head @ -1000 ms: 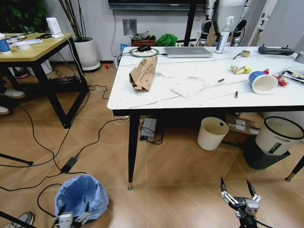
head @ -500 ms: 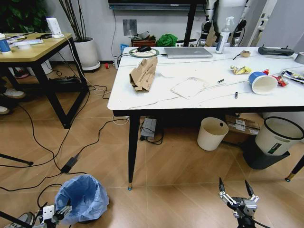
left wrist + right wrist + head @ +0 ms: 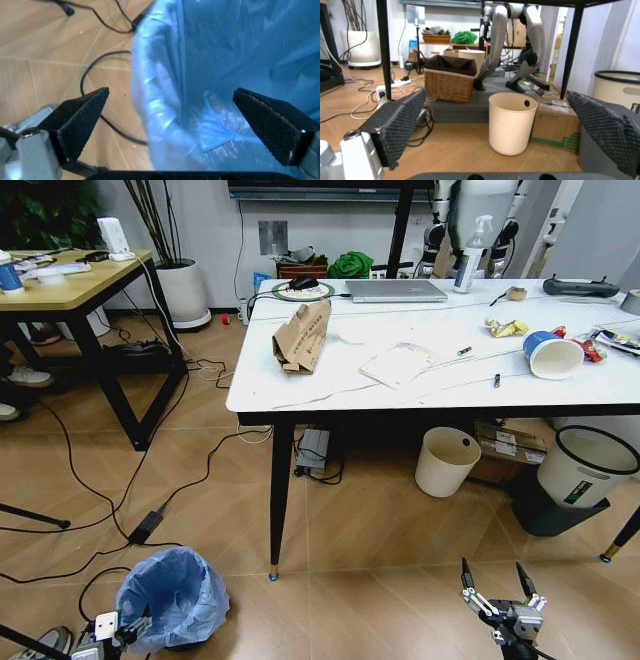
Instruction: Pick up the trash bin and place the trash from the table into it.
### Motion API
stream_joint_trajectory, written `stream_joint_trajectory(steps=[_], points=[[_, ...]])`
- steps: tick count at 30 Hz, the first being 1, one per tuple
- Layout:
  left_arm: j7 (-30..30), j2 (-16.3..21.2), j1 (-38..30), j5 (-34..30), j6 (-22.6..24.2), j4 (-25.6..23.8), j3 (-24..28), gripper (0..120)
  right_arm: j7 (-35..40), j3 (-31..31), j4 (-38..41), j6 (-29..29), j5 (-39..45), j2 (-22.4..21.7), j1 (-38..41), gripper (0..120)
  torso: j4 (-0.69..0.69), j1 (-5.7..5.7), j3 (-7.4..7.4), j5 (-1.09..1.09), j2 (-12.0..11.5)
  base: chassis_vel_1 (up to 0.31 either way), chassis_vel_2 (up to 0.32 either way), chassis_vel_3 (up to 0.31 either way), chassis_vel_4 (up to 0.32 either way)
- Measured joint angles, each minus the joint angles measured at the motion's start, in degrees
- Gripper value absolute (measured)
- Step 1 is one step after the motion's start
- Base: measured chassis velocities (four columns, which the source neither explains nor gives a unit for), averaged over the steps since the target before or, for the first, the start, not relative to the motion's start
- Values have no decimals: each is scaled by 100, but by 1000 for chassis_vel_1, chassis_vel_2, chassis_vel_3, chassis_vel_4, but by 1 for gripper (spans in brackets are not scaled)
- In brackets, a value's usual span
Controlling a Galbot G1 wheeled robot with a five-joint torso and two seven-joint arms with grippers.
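Observation:
The trash bin (image 3: pixel 172 592), with its baggy light-blue liner, stands on the floor left of the table (image 3: pixel 330 385). My left gripper (image 3: pixel 108 627) is low at the bin's near-left side. In the left wrist view this gripper (image 3: pixel 175 120) is open, its pads (image 3: pixel 80 116) straddling the liner's rim (image 3: pixel 160 112). On the table lie the trash: a brown cardboard packet (image 3: pixel 303 333), a white paper sheet (image 3: pixel 398 363), a blue-white cup (image 3: pixel 552 352) and a yellow wrapper (image 3: pixel 507 327). My right gripper (image 3: pixel 492 572) hangs open and holds nothing, low in front of the table.
A cream bucket (image 3: pixel 446 461) and a white bin with a black rim (image 3: pixel 590 463) stand under the table. Black cables (image 3: pixel 150 520) run across the floor near the trash bin. A wood-topped desk (image 3: pixel 70 285) is at the left. A laptop (image 3: pixel 396 290) sits at the table's back.
My left gripper has shifted left, from in front of the bin to its near-left side. The right gripper has barely moved and stays open.

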Motion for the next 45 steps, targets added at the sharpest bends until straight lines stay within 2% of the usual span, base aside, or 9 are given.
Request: stream_joint_trajectory(steps=[2,4,5,8,11,17,26,35,45], points=[[22,-3,-93,5,3,153,18,93,-1,0,29,0,-5,0,-16,100,0,1,1,1,2,0,0,0,0],[48,-34,-189,23,-4,350,44,82,-3,4,78,0,-9,0,-39,100,0,2,2,1,4,0,0,0,0],[48,-34,-189,23,-4,350,44,82,-3,4,78,0,-9,0,-39,100,0,2,2,1,4,0,0,0,0],[83,-96,-302,51,-31,597,83,62,-3,23,141,-27,-20,0,-67,100,1,3,5,3,8,0,0,0,0],[94,-99,-317,39,-39,601,89,54,-3,26,151,-44,-27,0,-64,100,0,3,5,3,10,0,0,0,0],[138,-101,-306,-9,-47,561,104,27,-1,30,154,-83,-39,0,-22,100,0,5,7,1,12,0,0,0,0],[166,-140,-278,-9,-85,509,105,1,12,57,154,-111,-39,0,-3,100,1,5,8,2,15,0,0,0,0],[204,-175,-190,-5,-186,366,108,0,20,68,156,-119,-39,0,-4,100,0,6,9,1,15,0,0,0,0],[304,-338,117,2,-372,-289,237,0,25,105,223,-142,-55,0,-30,100,1,6,10,0,15,0,0,0,0]])
